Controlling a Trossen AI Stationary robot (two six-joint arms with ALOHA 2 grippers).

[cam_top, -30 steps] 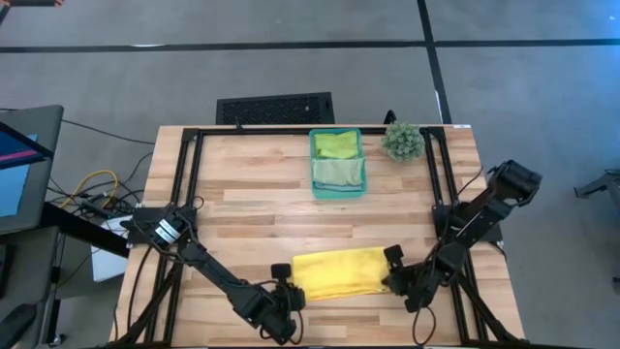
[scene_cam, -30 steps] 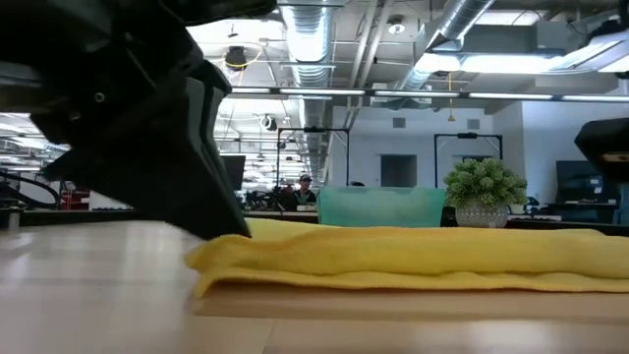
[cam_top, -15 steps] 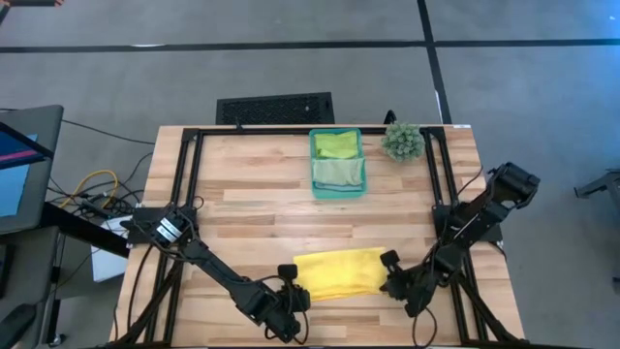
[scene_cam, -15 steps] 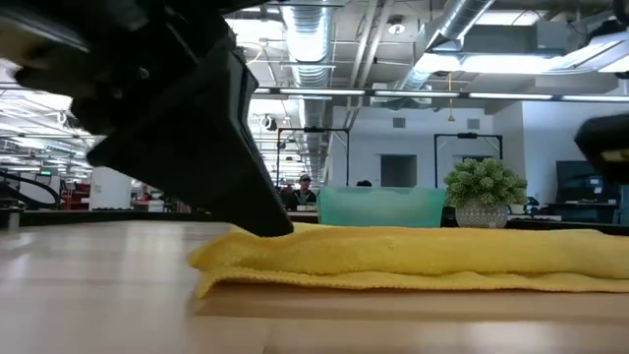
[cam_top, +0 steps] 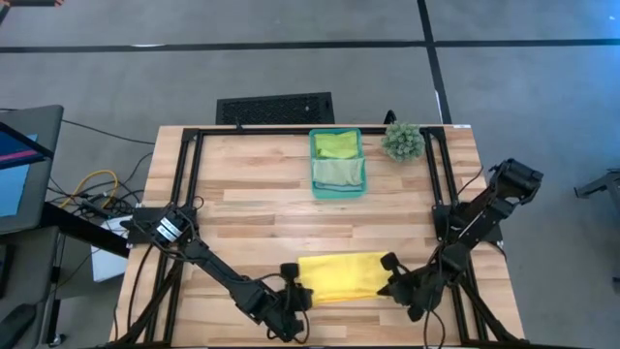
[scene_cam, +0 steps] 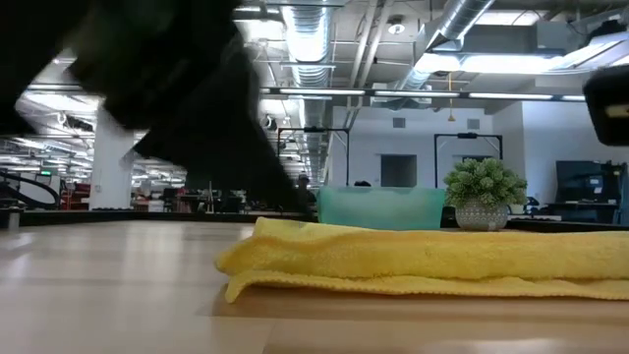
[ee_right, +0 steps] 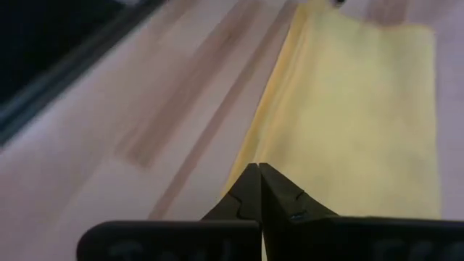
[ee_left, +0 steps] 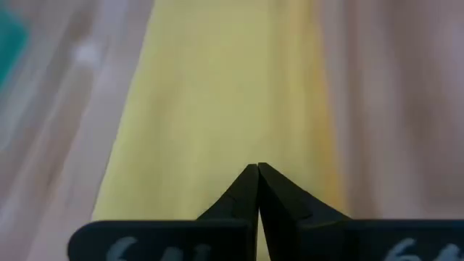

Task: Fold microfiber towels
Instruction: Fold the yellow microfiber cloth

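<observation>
Down at the table's [cam_top: 252,184] near edge, the folded yellow towel [cam_top: 339,277] lies loose: the left gripper [cam_top: 294,284] is closed over its left end, the right gripper [cam_top: 389,279] over its right, neither holding it; two green towels [cam_top: 336,158] are held in the teal bin [cam_top: 360,190]

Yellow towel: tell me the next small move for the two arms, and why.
Probably draw both grippers on toward each other. The left gripper and right gripper, jaws shut, sit at opposite ends of the yellow towel, which lies folded in layers near the table front edge, apparently not yet a compact fold.
</observation>
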